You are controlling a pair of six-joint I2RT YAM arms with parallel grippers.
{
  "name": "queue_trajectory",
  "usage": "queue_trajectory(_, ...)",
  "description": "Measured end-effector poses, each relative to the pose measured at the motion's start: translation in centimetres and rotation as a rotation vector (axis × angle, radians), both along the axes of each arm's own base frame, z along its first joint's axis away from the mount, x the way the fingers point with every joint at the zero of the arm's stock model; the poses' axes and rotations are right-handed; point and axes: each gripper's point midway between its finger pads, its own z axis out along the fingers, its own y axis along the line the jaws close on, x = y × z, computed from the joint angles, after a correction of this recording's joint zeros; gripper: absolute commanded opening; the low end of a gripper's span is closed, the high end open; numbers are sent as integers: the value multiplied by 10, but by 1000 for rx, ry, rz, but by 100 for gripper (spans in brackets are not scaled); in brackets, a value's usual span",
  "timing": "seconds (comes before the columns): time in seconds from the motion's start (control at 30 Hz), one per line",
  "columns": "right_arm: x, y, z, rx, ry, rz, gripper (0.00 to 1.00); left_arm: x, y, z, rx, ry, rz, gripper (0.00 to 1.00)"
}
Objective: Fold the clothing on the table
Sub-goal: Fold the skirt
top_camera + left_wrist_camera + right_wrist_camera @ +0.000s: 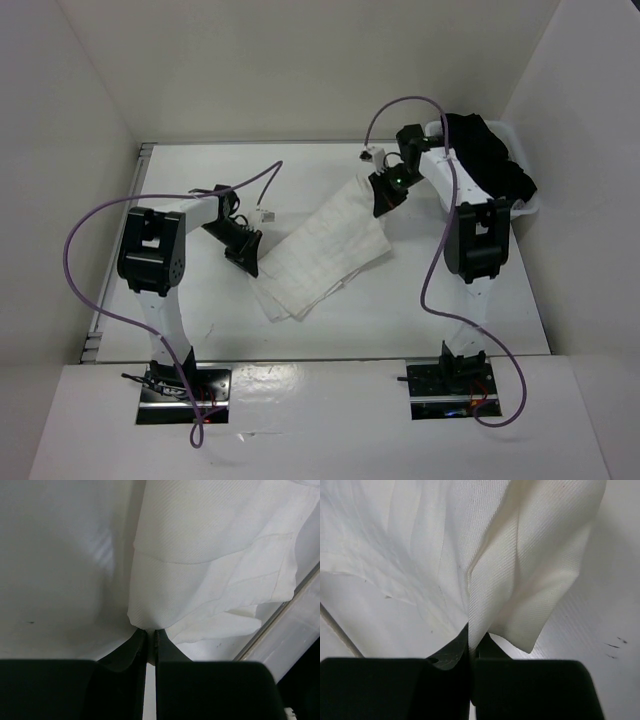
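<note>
Both grippers are clamping cloth right now. The left gripper [150, 632] is pinching a corner of the white pleated skirt [320, 250] with its jaws nearly together. The right gripper [472, 641] is biting a raised fold at the skirt's opposite, far-right end. The skirt is lying diagonally on the table [220, 165], partly doubled over, with layers fanning out at its near-left corner.

What's bugging me is that both bites are looking skinny, with just an edge of fabric between the fingertips. The cloth is looking thin, so I'm guessing a fast lift, or the arms pulling apart, is going to pop a corner loose. It could also drag only the top layer and leave the pleats bunching underneath.

Room-wise, open tabletop is showing on the skirt's far-left and near sides, so that's where I'd be swinging. Off the skirt's right, the white basket [530, 205] is sitting close behind the right arm, with black garments [490, 150] piled in it. The metal rail [95, 330] is running along past the skirt's left.
</note>
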Motion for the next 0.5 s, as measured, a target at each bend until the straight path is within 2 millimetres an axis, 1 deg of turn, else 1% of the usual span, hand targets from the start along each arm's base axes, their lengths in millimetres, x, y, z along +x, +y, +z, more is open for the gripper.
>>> queue_trajectory(0.07,4,7,18,-24,-61,10,0,9,0,1,9,-21,10,3)
queue_trajectory(0.13,5,15,31,-47,-107,27,0,18,1,2,17,-42,16,4)
queue_trajectory(0.27,-2,37,43,-94,-147,78,0,30,-1,5,16,-64,20,4)
queue_trajectory(0.37,-15,65,44,-130,-166,148,0,31,-1,4,16,-61,23,5)
queue_trajectory(0.43,-29,88,44,-152,-175,208,0,31,-1,4,16,-55,29,5)
queue_trajectory(0.5,-49,114,44,-164,-182,280,0,31,-2,3,15,-49,34,5)
